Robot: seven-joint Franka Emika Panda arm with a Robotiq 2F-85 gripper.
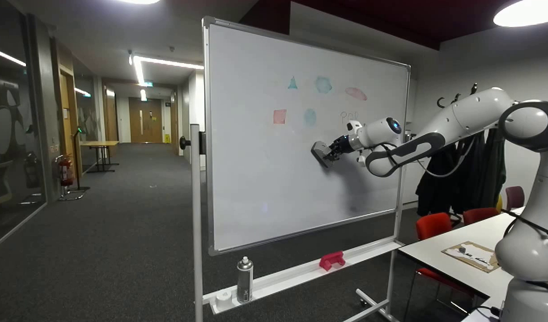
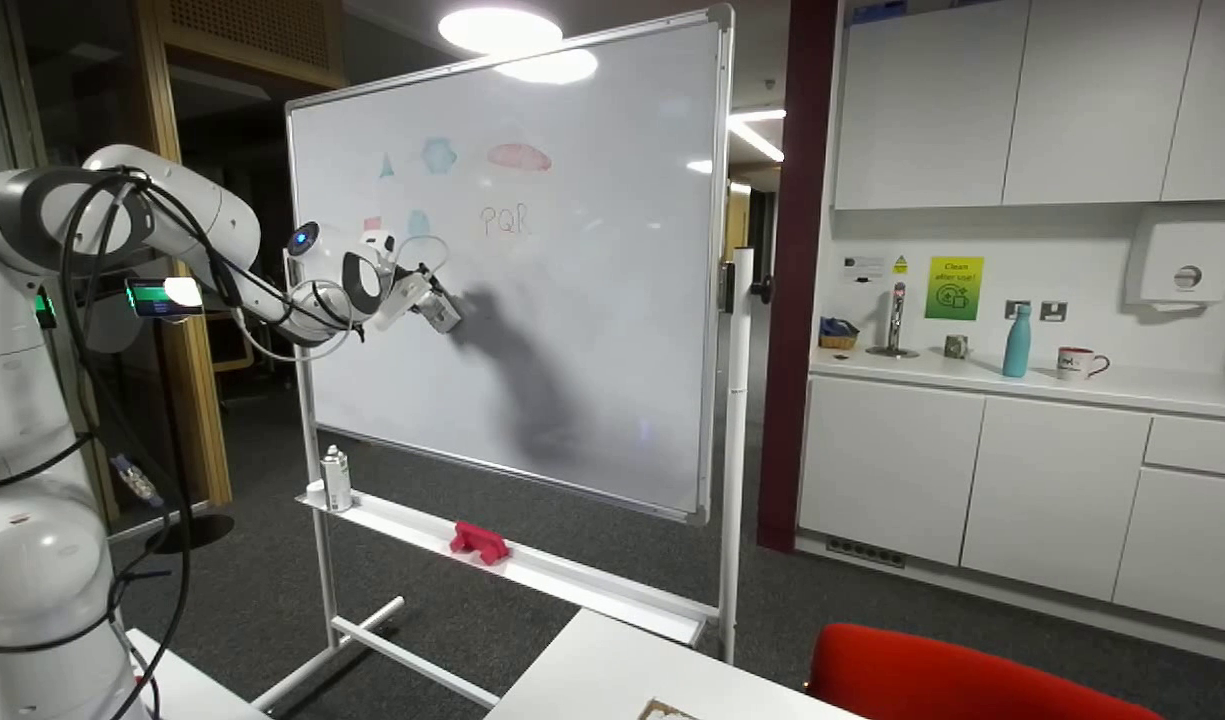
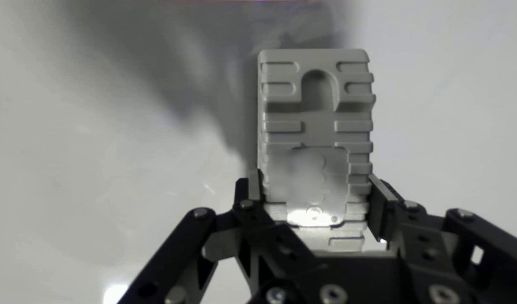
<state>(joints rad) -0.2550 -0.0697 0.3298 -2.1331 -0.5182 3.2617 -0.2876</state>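
Observation:
My gripper (image 3: 315, 185) is shut on a grey ribbed eraser (image 3: 319, 126), its fingers pressing the block's two long sides. The eraser's far end reaches beyond the fingertips in the wrist view. Both exterior views place the eraser (image 1: 319, 154) at the whiteboard (image 1: 265, 188), tilted, against the surface or very close to it; contact cannot be told. Above it on the board are a teal triangle (image 1: 292, 83), a teal hexagon (image 1: 323, 84), a pink ellipse (image 1: 356, 93), a red square (image 1: 279, 116) and a teal circle (image 1: 310, 117). Handwritten letters PQR (image 2: 505, 220) stand at the ellipse's underside.
On the tray below the board (image 1: 291, 281) lie a red plastic piece (image 1: 332, 260), a spray can (image 1: 245, 279) and a white roll-like item (image 1: 223, 298). A white table (image 1: 435, 241) and red chairs (image 1: 434, 226) stand near the arm. The board's frame has metal posts (image 2: 734, 450).

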